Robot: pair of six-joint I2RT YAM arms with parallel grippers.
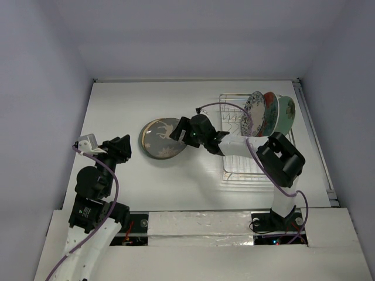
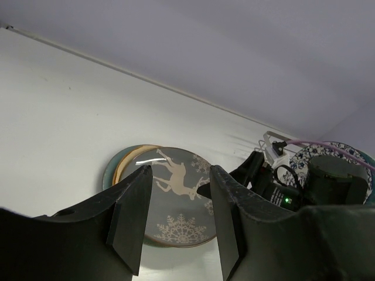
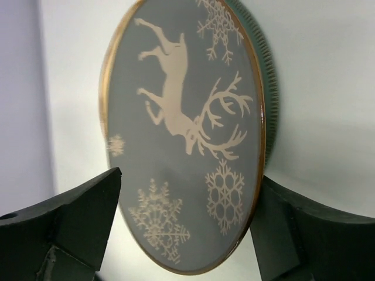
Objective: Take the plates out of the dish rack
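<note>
The right arm's (image 1: 280, 159) jaws stand wide apart, one at the lower left and one at the lower right of the right wrist view. The near rim of the deer plate (image 3: 181, 134) sits between them, and they hold nothing. Whether either jaw touches that rim cannot be told. The left arm's (image 1: 96, 181) jaws are also apart with nothing between them. In the left wrist view they frame the deer plate (image 2: 176, 205), which lies well beyond them. In the top view the deer plate (image 1: 161, 139) lies flat on the white desk (image 1: 117, 105) a little left of centre. The right jaws are at its right edge and the left jaws are off to its left, not touching it. It tops a small stack: a cream rim (image 2: 130, 159) and a blue-grey rim (image 2: 110, 173) peek out at its left side in the left wrist view. The dish rack (image 1: 233, 112) stands at the upper right of the top view. Three plates stand upright at its far end: a blue-white floral plate (image 1: 255, 107), then a red plate (image 1: 270, 111), then a mint green plate (image 1: 286, 113), each leaning close against the next.
</note>
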